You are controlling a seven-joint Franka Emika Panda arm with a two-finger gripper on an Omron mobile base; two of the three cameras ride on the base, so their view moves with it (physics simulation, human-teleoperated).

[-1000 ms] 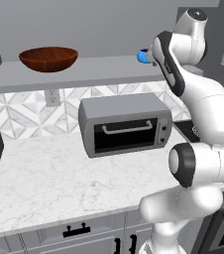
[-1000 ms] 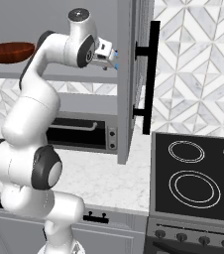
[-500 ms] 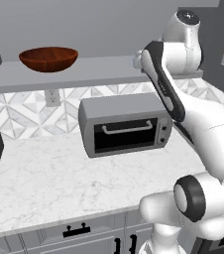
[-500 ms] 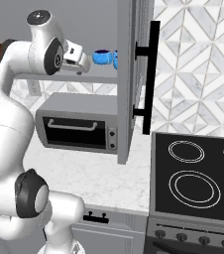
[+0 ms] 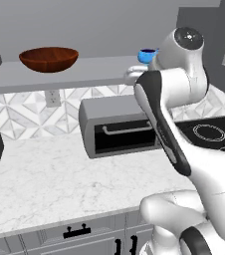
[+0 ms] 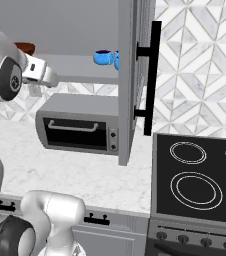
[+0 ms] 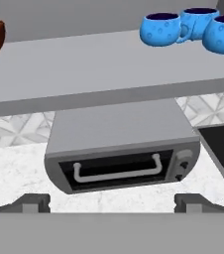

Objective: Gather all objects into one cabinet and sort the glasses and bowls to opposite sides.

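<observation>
On the grey cabinet shelf (image 5: 59, 79), the brown wooden bowl (image 5: 49, 58) sits at the left end, well apart from the blue cups. Three blue cups (image 7: 162, 29) stand close together at the right end of that shelf, near the open cabinet door (image 6: 130, 80) with its black handle. Below the shelf a grey toaster oven (image 7: 121, 154) rests on the white marble desk (image 5: 45, 184), and a black stovetop (image 6: 200, 175) lies to its right. The hand (image 7: 111, 202) hangs in front of the shelf edge with its fingers (image 7: 32, 201) spread wide apart and nothing between them.
</observation>
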